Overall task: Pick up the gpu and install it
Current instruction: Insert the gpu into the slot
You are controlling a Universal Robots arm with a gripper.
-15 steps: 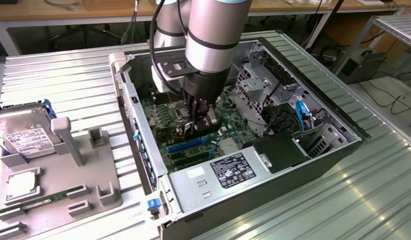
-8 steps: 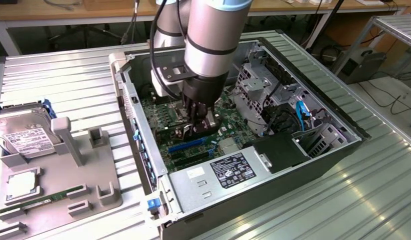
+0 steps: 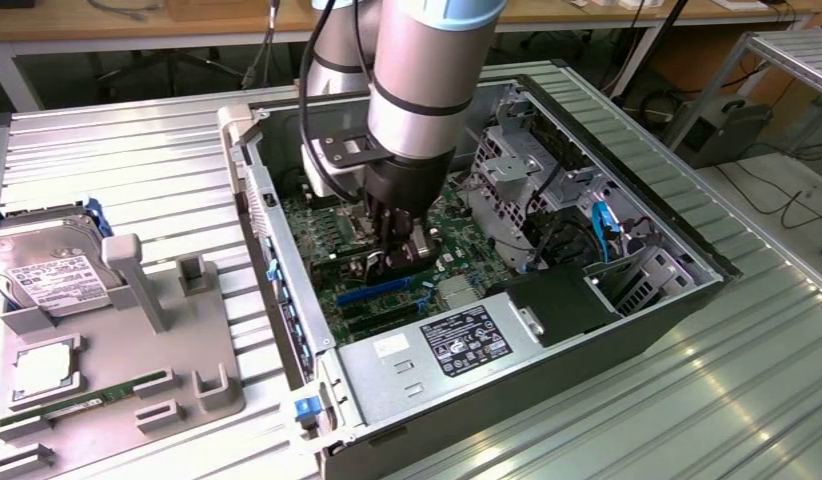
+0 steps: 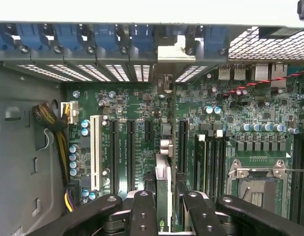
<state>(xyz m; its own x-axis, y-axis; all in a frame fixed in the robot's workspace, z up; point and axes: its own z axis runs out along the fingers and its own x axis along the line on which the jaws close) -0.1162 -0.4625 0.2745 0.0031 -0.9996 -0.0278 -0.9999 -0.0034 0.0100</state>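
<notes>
While reaching straight down into the case [image 3: 651,300], the hand [image 4: 164,206] grips the gpu [image 4: 163,187].

One gpu [image 4: 163,189], one gripper [image 4: 164,209], perhaps one hard drive [image 3: 44,270].

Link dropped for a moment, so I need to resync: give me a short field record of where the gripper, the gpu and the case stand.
gripper: inside the open computer case, over the motherboard
holding: the gpu, edge-on between the fingers
gpu position: low over the expansion slots, bracket at the rear slot openings
seated: cannot tell
fixture tray: hard drive
</notes>
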